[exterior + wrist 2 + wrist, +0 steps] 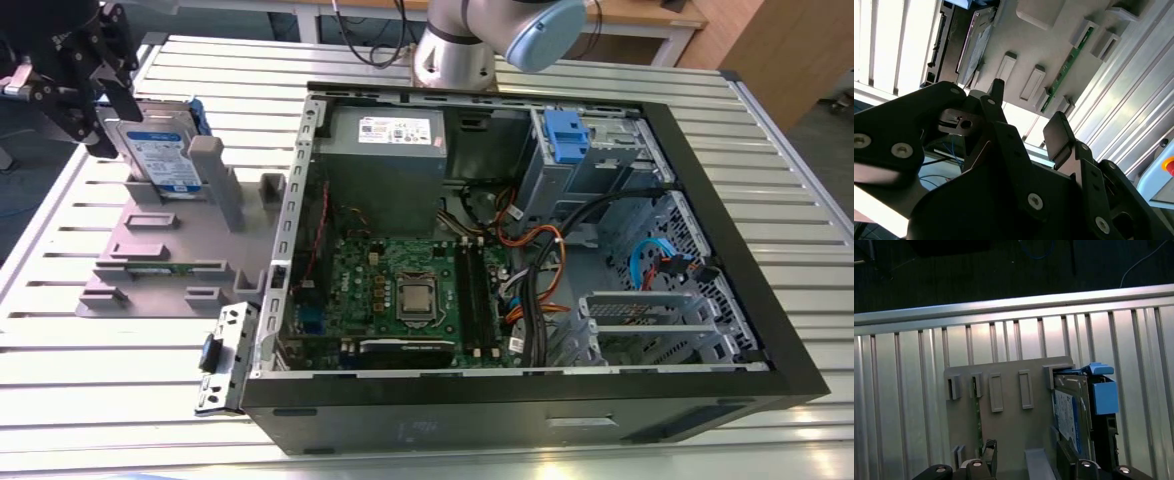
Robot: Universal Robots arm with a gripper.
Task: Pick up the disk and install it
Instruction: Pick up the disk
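**Gripper** [96,120]: black, two-fingered, at the exterior view's far left, above the grey stand and just beside the disk's top edge. In the second wrist view the fingers [1059,135] are spread apart with nothing clamped between them. In the first wrist view one fingertip is in front of the disk's labelled face, the other is over the stand's base. Contact with the disk cannot be told.

**Disk** [158,150]: silver hard drive with a white-and-blue label [1066,415]. It stands upright on edge in the stand, at the end farthest from the case's front, and is framed by a blue bracket [1102,395].

**Grey stand** [147,240]: plastic base with upright posts and slots, on the counter beside the computer case, on the exterior view's left. It also holds a green memory stick [1074,47] on edge in a slot, well apart from the disk.

**Counter** [134,380]: slatted metal surface that carries the stand and the case.

**Computer case** [747,200]: black tower lying on its side with the side panel off. Inside it:
- a grey power-supply box [387,150] with a white sticker
- a green motherboard [400,290]
- bundled cables
- a blue drive caddy [566,135] in the bay at the far corner

**Arm base** [461,45]: silver and blue-grey, at the far edge of the counter behind the case.
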